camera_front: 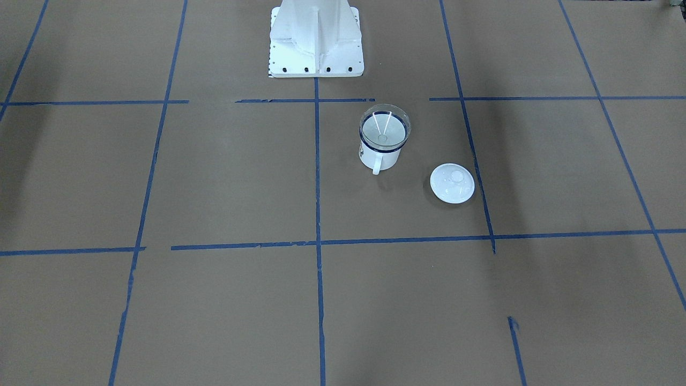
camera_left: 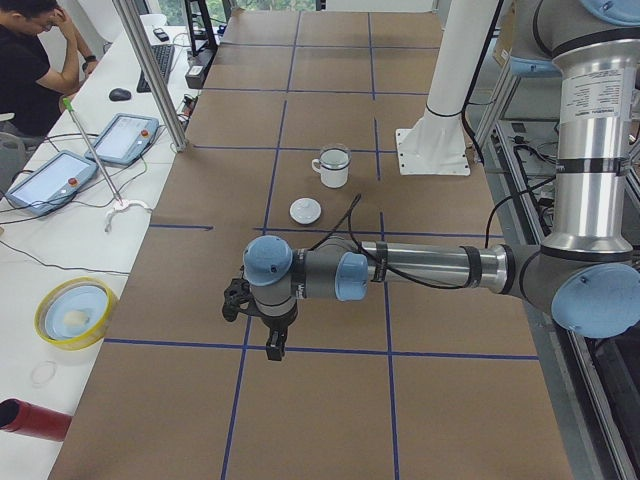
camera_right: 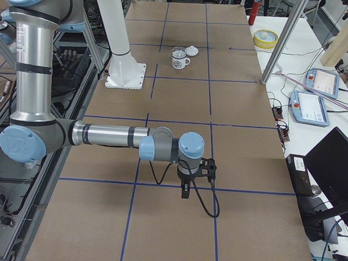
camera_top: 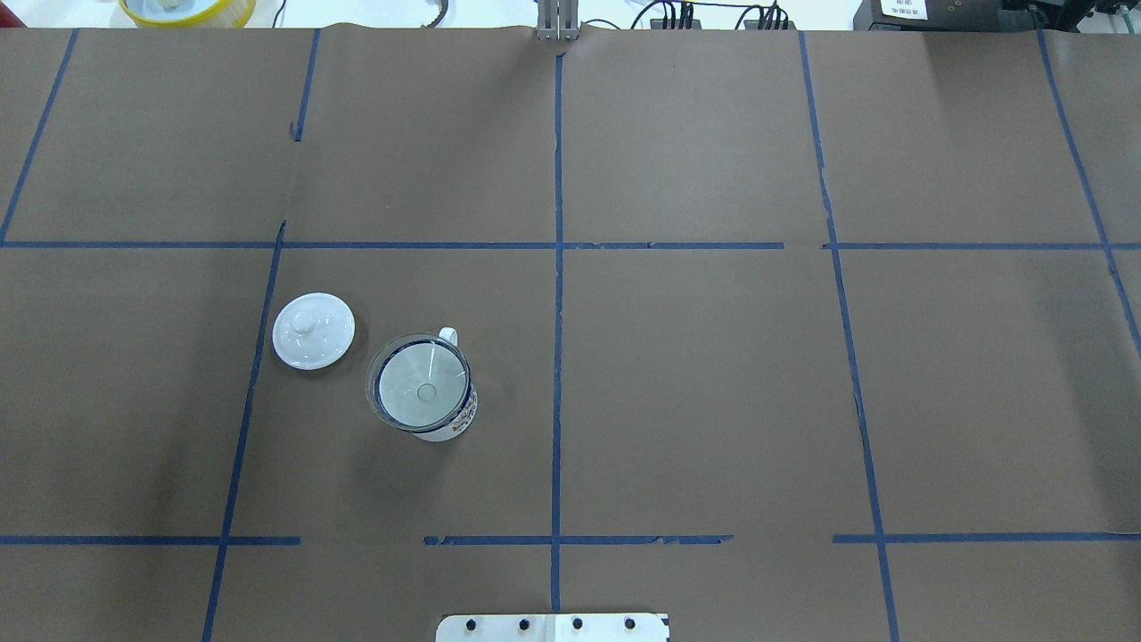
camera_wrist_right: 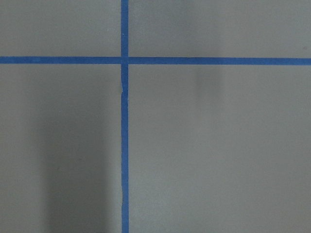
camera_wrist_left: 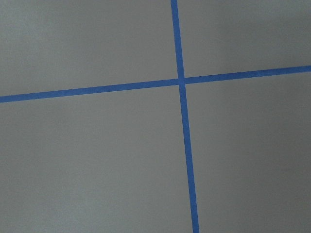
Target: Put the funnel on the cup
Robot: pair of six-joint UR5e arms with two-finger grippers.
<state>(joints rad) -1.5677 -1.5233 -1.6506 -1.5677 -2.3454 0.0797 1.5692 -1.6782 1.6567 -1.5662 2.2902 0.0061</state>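
Funnel seemingly in cup (lid beside)

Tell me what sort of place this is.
Probably a robotics lab: the left arm and right arm reach over a paper-covered table gridded with blue tape, with teach pendants beside it.

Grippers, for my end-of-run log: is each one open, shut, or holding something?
Left gripper: holding nothing; open or shut, cannot tell, seen only from the side.
Right gripper: holding nothing; open or shut, cannot tell, seen only from the side.
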